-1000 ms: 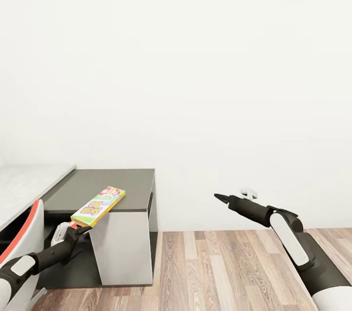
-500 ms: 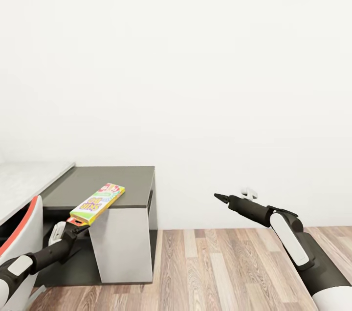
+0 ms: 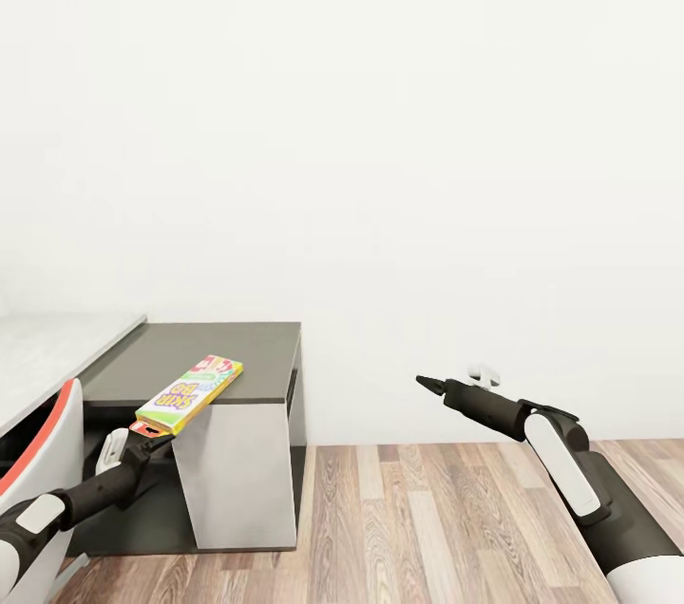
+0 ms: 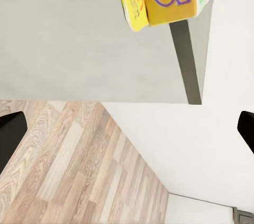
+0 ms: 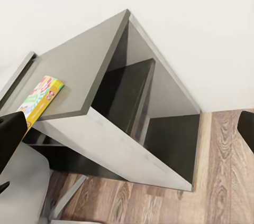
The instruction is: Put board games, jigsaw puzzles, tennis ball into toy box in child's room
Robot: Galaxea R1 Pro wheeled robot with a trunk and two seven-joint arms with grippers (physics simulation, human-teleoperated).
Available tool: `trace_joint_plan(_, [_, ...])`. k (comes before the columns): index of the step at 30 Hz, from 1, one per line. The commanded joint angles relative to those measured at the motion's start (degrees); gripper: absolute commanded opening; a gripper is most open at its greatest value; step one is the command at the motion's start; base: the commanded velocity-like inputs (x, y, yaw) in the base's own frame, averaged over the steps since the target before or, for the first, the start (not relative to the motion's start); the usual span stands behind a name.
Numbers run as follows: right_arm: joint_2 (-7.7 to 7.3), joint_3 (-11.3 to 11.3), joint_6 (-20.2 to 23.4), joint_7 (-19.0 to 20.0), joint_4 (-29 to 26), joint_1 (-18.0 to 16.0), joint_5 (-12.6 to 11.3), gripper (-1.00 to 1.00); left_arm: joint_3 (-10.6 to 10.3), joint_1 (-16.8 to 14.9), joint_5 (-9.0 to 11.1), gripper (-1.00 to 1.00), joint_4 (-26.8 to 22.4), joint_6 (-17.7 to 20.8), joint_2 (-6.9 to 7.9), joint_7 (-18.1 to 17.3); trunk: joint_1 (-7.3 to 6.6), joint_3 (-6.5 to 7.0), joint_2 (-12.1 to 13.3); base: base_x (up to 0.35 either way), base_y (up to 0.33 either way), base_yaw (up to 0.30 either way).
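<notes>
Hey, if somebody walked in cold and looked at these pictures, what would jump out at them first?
Probably the yellow board game, the one bright thing in a pale room: it lies with its near end just beyond the open left gripper and slants up over the front edge of the dark grey side unit. Next, the right gripper, held out in the air over the wood-plank floor, carrying nothing. Behind it all is a big bare white wall.

board game [image 3: 190, 393]: 1 | table [image 3: 237, 352]: 1 | chair [image 3: 43, 452]: 1 | end effectors: 2
</notes>
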Motion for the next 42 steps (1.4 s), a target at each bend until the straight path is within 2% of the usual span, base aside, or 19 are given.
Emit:
trace_joint_plan(1, [-0.04, 0.02, 0.16, 0.13, -0.02, -0.05, 0.03, 1.0, 0.08, -0.05, 0.18, 1.0, -0.01, 0.35, 0.0, -0.04, 0.0, -0.07, -0.04, 0.006, 0.0, 0.0])
trace_joint_plan(28, [-0.04, 0.04, 0.07, 0.06, -0.01, -0.05, 0.03, 1.0, 0.08, -0.04, 0.09, 1.0, -0.09, 0.36, 0.06, -1.42, 0.0, -0.07, -0.04, 0.09, 0.0, 0.0])
trace_joint_plan(42, [-0.04, 0.06, 0.07, 0.06, 0.0, -0.05, 0.03, 1.0, 0.08, -0.07, 0.13, 1.0, -0.09, 0.42, 0.19, -1.54, 0.0, -0.07, -0.04, 0.015, 0.0, 0.0])
